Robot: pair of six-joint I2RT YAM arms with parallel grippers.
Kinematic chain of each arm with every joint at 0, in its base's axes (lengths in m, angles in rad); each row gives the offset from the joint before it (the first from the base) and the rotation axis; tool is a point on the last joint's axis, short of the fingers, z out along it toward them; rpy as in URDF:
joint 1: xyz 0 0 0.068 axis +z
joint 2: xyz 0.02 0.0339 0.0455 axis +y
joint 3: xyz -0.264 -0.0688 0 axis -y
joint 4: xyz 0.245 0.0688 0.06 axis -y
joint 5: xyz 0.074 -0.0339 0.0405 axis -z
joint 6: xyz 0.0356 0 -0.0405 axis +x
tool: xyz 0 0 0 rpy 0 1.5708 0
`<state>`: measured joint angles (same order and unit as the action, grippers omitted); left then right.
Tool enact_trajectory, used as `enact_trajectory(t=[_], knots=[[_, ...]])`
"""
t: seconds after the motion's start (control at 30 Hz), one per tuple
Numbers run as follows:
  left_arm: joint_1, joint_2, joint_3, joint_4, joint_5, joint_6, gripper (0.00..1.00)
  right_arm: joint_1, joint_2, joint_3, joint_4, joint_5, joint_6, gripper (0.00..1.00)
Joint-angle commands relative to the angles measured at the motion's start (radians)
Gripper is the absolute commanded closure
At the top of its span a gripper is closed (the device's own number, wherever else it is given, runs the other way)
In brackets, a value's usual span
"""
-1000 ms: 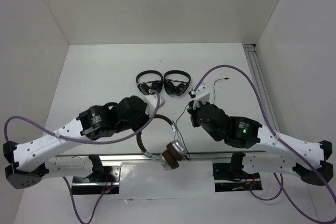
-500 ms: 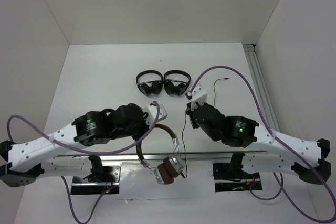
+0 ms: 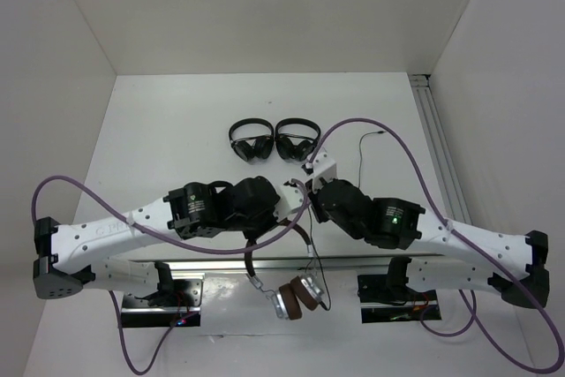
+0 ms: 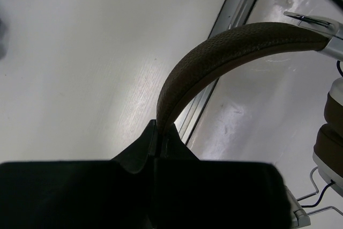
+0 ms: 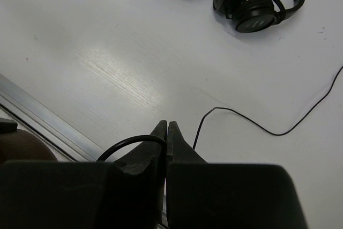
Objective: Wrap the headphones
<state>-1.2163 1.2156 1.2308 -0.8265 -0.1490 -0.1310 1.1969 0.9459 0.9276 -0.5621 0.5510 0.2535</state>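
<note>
Over the last second the left arm swings inward toward centre and the right arm closes in to meet it, so both wrists now sit nearly touching above the near middle of the table [image 3: 177,121]. The left gripper [image 4: 159,128] is pressed together on the brown headband [image 4: 236,41], holding the headphones [image 3: 296,296] up. The earcups have dropped toward the near edge and now hang past the metal rail [image 3: 371,262] rather than over it. The right gripper [image 5: 166,128] is pinched shut on the thin black cable [image 5: 252,124], a small loop bulging just beside its tips. The rest of the cable trails loose over the table to the far right, plug end unmoved. The two black headphones [image 3: 274,141] are untouched. Judgement: cable is being brought to the headband for a first turn; no winds visible yet, so the wrap is early.
</note>
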Motion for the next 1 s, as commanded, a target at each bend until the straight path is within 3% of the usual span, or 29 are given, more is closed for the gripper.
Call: enact_trajectory(t=[0.0,0.23,0.37,0.67,0.83,0.97], knots=[[-0.005,-0.025,0.059,0.078,0.103,-0.002,1.00,0.026,0.030,-0.015,0.109,-0.022,0.003,1.00],[-0.005,-0.037,0.068,0.112,0.069,-0.004,1.00,0.090,0.080,-0.024,0.139,0.012,0.012,1.00],[-0.005,-0.093,0.059,0.144,-0.020,-0.013,1.00,0.099,0.080,-0.036,0.139,0.021,0.021,1.00],[-0.005,-0.269,0.030,0.227,-0.049,-0.022,1.00,0.099,0.060,-0.069,0.166,0.003,0.030,1.00],[-0.005,-0.294,0.030,0.236,-0.069,-0.044,1.00,0.099,0.060,-0.078,0.186,-0.006,0.021,1.00],[-0.005,-0.294,0.039,0.236,-0.176,-0.079,1.00,0.099,0.042,-0.114,0.267,-0.048,-0.006,0.98]])
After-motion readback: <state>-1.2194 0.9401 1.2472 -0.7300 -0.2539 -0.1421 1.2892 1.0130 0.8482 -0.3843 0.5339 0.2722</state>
